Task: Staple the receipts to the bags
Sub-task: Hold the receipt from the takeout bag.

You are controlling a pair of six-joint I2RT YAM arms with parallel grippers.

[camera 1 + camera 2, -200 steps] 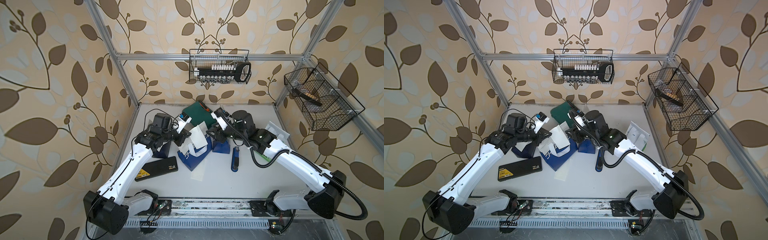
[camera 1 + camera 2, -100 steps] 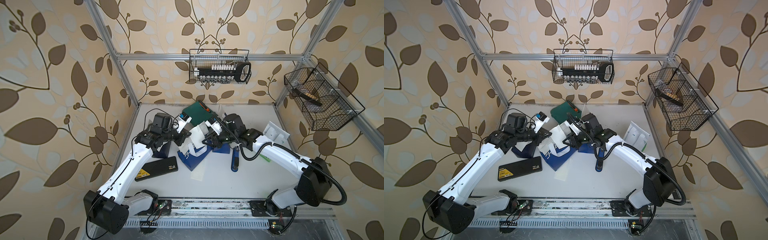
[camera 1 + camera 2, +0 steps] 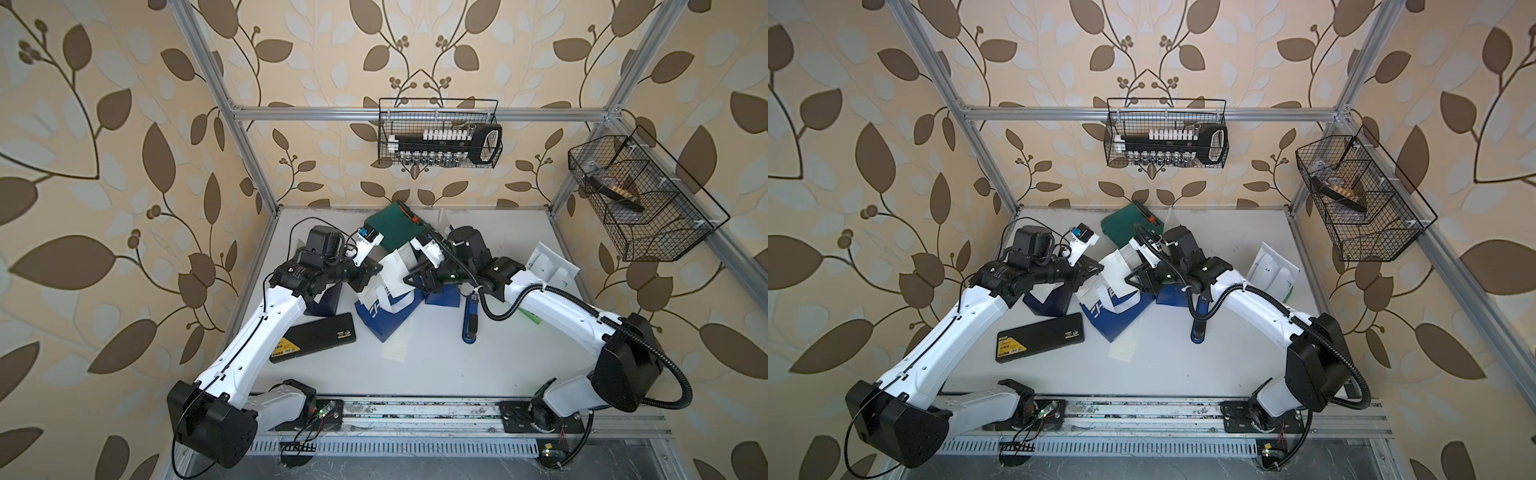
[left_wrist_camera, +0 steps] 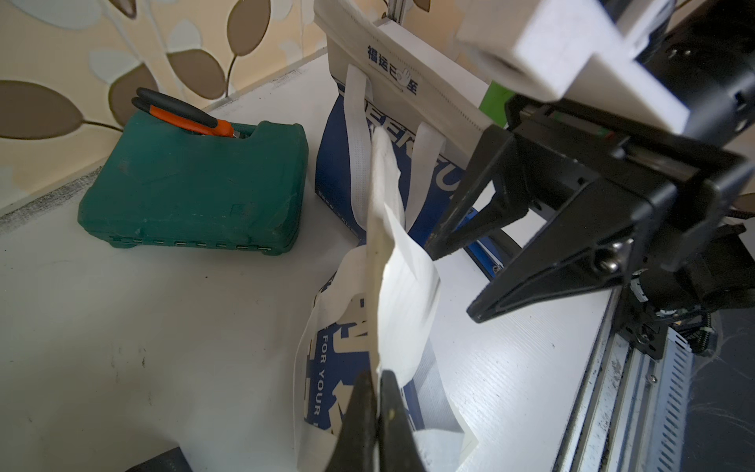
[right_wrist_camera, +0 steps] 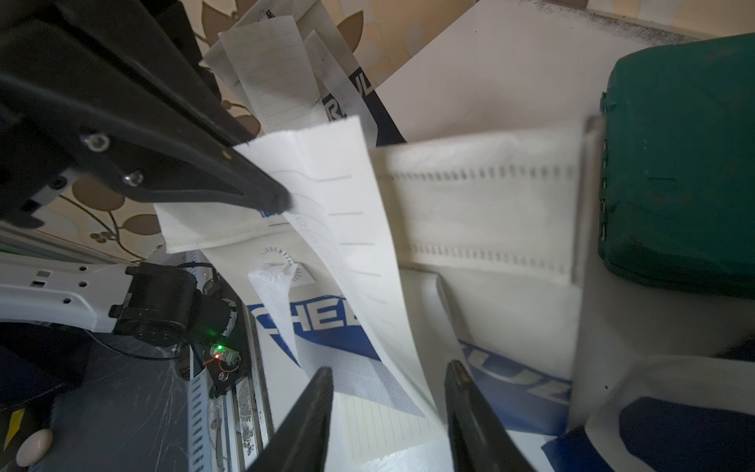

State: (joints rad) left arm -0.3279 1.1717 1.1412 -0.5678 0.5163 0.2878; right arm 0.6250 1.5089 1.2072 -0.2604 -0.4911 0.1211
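Jaws of the left gripper point(image 4: 378, 378) are clenched on one end of a receipt point(image 4: 404, 294). The white rim of a navy-and-white bag point(image 3: 386, 320) lies against the slip at the pinch, but I cannot tell whether the rim itself is caught. The right gripper point(image 5: 389, 367) stands part-open, one finger on each side of the receipt's other end, with no visible squeeze on it.

The receipt's long axis runs from one gripper across to the other, roughly along the width of the bench point(image 3: 436, 374). It stands on edge and bows along its length, and its printed lines show in the right wrist view. The bag sits at the middle of the bench, its mouth end raised toward the jaws and its bottom corner pointing at the near edge. A second receipt point(image 3: 397, 347) pokes out from under that corner.

Against the far edge, just beside the bag's rim, sits a dark green case point(image 3: 388, 230). A blue stapler point(image 3: 469, 320) lies near the bag on the side toward the right edge, with its long axis running near to far. A black case point(image 3: 313, 343) lies toward the left edge, and a green-and-white bag point(image 3: 550, 266) rests by the right edge. Bare bench shows along the near edge, in front of the bag and stapler.
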